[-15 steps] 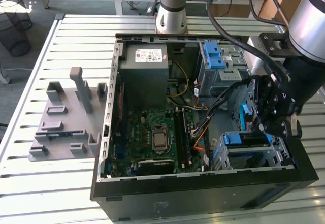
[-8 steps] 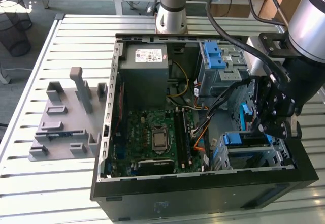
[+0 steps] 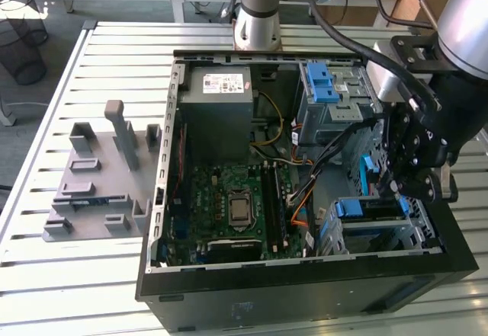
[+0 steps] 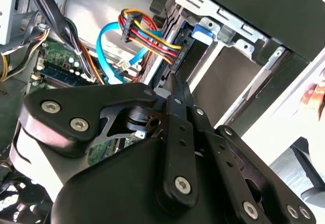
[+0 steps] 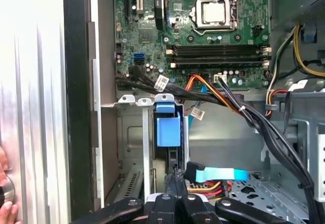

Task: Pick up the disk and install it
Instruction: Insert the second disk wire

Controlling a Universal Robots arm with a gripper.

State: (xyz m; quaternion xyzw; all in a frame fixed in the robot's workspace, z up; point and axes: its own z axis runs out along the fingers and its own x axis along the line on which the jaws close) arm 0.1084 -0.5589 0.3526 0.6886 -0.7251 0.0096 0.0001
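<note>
Matt black metal case

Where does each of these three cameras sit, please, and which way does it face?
Exterior view: off the arm, above, looking down into the open computer case; arm and gripper at the view's right.
First wrist view: on the arm, facing the drive bay and motherboard; gripper linkage at the edge.
Second wrist view: behind the gripper, facing the bay.
Both wrist views share the coloured power cable.
</note>
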